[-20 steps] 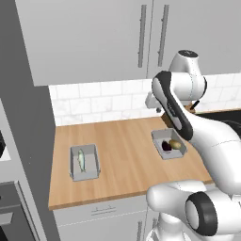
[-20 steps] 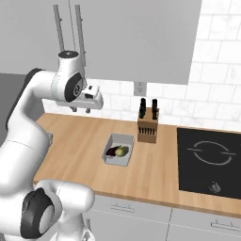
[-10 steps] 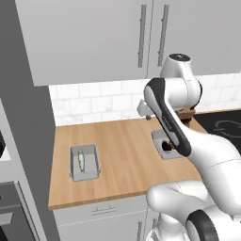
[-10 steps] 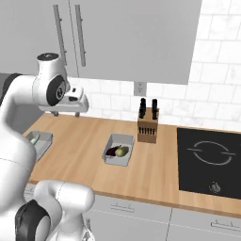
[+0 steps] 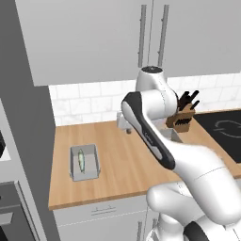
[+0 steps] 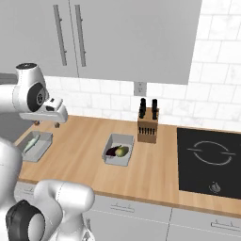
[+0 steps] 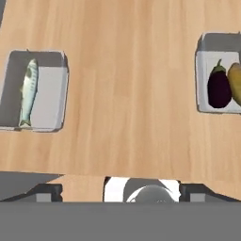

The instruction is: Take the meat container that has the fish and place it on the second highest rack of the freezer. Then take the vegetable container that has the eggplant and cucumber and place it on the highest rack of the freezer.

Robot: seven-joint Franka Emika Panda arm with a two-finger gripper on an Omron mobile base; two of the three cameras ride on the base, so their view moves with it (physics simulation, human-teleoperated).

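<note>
The wooden worktop carries two grey trays well apart: the meat container with the fish lies toward the freezer end, the vegetable container with the eggplant and cucumber sits near the knife block. The arm reaches out high over the worktop between them, the gripper released, jaws wide and holding nothing, looking down. The fish tray lies off to the gripper's freezer side, its long axis running front to back like the fish, so I judge the next move is a swing over there and down.
</note>
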